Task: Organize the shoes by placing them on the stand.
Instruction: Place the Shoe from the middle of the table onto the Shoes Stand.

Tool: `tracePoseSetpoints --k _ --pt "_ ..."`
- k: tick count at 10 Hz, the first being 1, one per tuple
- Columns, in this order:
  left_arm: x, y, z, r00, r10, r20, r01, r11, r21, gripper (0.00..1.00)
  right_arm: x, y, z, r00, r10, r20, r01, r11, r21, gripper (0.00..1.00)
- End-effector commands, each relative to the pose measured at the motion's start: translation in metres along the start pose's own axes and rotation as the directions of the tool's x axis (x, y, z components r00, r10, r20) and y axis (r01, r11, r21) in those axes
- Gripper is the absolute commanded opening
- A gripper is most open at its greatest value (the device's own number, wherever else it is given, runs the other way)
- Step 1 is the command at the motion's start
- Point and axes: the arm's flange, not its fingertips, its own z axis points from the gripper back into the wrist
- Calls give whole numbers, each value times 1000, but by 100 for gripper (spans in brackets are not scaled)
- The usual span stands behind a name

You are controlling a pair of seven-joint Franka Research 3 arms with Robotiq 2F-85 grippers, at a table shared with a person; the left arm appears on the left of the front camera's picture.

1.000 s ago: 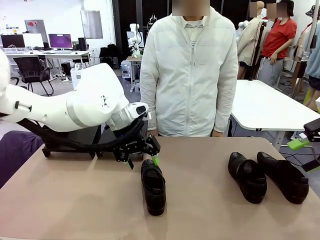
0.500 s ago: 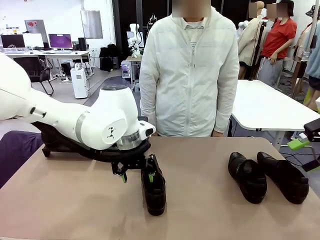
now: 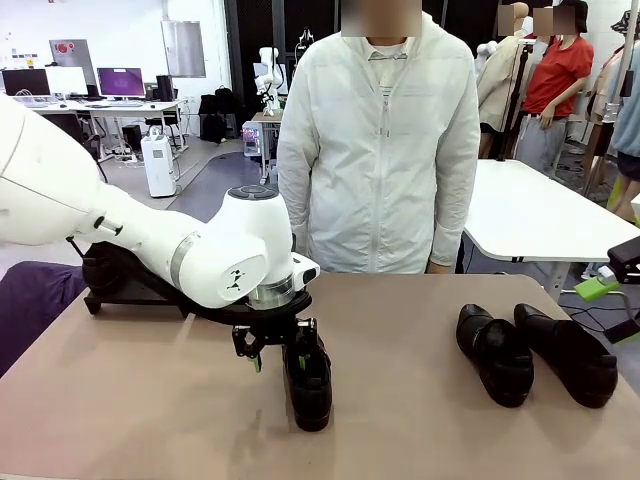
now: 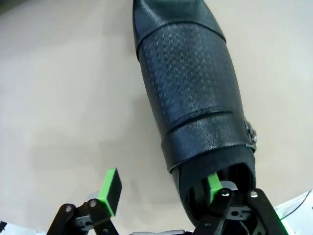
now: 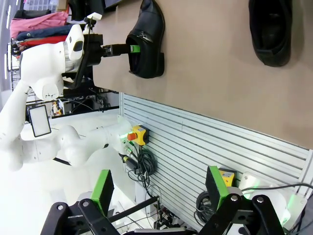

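Shoe (image 4: 188, 88) on the surface (image 4: 58, 98): left gripper (image 4: 162, 186) has dropped astride its collar, jaws wide, not yet gripping

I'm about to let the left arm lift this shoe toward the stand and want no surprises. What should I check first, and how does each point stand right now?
1. Left end effector straddles the rim of the shoe, one finger inside the opening, one outside: ok.
2. Pads clamped on that rim: not ok; the outer pad stands apart from the leather.
3. Room on the stand: cannot tell; the arm hides most of it.
4. Person clear of the shoe: ok.
5. Right end effector open, far from the shoe: ok.
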Motion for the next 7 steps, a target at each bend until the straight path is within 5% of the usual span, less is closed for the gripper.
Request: tracePoseSetpoints --k 1,7 --pt "3 -9 -3 999 24 33 -24 999 20 0 1 2 2 1000 -2 7 2 1000 20 100" --pt "2 -17 2 999 -42 34 41 999 9 0 1 2 2 1000 -2 7 2 1000 20 100"
